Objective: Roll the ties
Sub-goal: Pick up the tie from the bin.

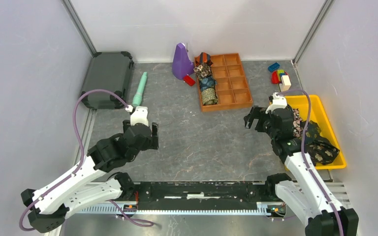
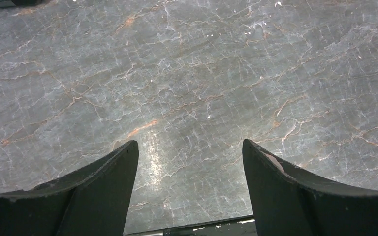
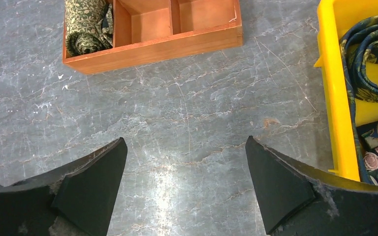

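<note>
Top external: rolled ties [image 1: 207,84] seen in left column of wooden tray [image 1: 236,83]; loose ties [image 1: 320,147] heaped in yellow bin [image 1: 322,108]. Left gripper [image 2: 189,147] and right gripper [image 3: 186,145] held over table [image 1: 192,147], jaws spread wide.

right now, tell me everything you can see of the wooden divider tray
The wooden tray is orange-brown and rectangular, looks like wood, and is split by thin dividers into three columns of compartments. It lies flat on the grey table toward the far side, slightly angled. Rolled ties fill its left column; the other compartments look empty.
</note>
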Action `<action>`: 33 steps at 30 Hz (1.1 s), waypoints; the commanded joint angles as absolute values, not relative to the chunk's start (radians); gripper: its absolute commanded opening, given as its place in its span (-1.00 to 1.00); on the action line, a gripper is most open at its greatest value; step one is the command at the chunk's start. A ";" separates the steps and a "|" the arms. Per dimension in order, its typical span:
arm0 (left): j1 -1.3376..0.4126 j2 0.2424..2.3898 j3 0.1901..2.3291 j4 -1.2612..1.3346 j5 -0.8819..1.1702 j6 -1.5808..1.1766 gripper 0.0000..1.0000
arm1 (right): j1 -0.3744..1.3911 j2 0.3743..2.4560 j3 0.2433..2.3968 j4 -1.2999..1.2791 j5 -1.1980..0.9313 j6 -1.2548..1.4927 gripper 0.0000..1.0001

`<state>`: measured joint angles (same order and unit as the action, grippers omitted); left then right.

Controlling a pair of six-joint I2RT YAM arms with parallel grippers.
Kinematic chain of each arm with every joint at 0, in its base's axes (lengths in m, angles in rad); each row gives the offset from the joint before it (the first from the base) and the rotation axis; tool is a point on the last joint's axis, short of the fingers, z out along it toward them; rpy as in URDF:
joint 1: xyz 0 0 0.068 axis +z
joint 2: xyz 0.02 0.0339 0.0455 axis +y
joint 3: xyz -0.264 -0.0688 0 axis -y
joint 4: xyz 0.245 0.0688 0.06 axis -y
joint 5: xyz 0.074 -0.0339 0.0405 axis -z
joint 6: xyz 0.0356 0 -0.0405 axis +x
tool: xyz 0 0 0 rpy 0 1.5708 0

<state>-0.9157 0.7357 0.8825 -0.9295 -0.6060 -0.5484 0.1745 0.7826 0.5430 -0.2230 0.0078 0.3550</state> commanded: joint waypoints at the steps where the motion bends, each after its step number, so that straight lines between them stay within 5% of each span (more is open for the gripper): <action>1: -0.911 0.711 0.880 -0.921 -0.655 -0.517 0.68 | 0.171 0.815 0.618 -0.212 0.021 0.319 0.96; 13: -0.913 0.710 0.845 -0.938 -0.604 -0.575 0.75 | 0.171 0.837 0.730 -0.312 0.107 0.294 0.96; 33: -0.919 0.659 0.824 -0.920 -0.580 -0.572 0.78 | 0.037 1.085 0.903 -0.521 0.652 0.472 0.96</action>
